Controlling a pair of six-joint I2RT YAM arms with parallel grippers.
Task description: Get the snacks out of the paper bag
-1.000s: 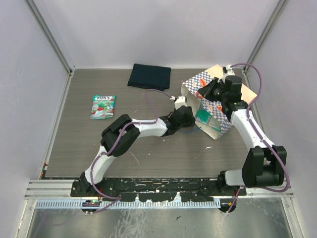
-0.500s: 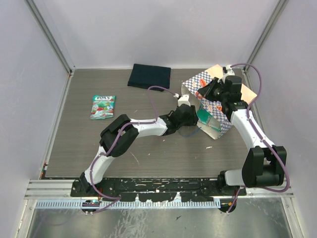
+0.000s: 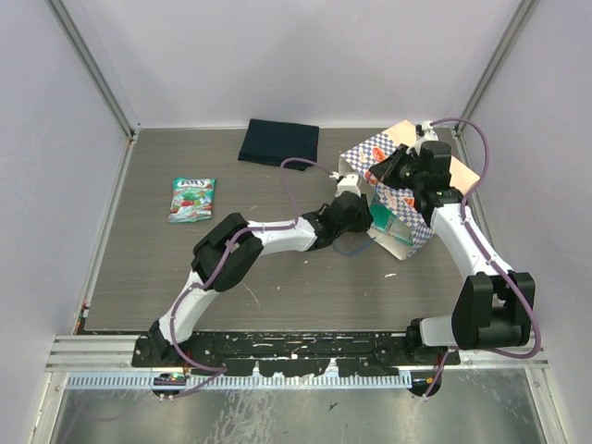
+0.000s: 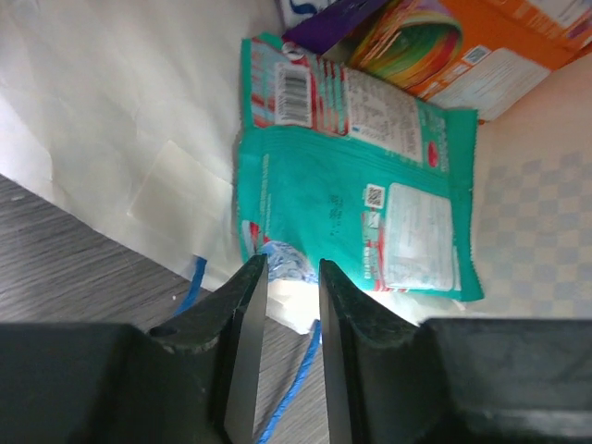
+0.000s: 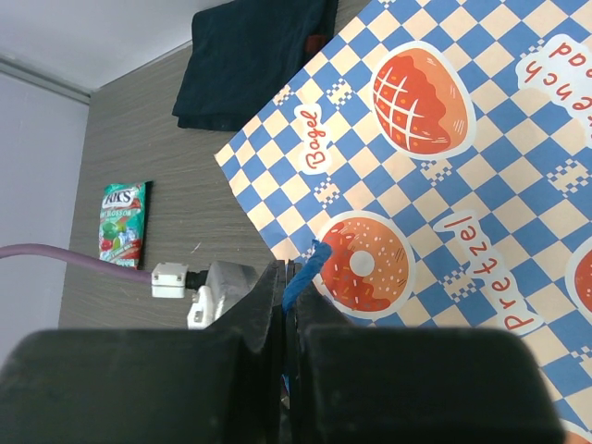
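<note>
The checkered paper bag (image 3: 388, 151) (image 5: 444, 166) lies on its side at the right of the table, mouth facing left. My right gripper (image 3: 384, 172) (image 5: 289, 268) is shut on its blue cord handle (image 5: 307, 264) at the upper rim. Inside, on the cream lining (image 4: 111, 92), lies a teal snack pouch (image 4: 324, 185) (image 3: 381, 218), with an orange pouch (image 4: 499, 46) and a purple one (image 4: 333, 18) behind it. My left gripper (image 3: 365, 211) (image 4: 292, 264) is at the bag's mouth. Its jaws stand narrowly apart, with the teal pouch's crumpled near corner between the tips.
A green snack pouch (image 3: 191, 199) (image 5: 122, 222) lies flat on the table at the left. A folded dark navy cloth (image 3: 278, 142) (image 5: 250, 55) sits at the back. The bag's other blue cord (image 4: 291, 388) trails on the table under my left gripper. Walls close the table on three sides.
My left gripper has reached further right into the bag's mouth, and its jaws have narrowed around the teal pouch's corner. The right arm and bag have stayed still.
</note>
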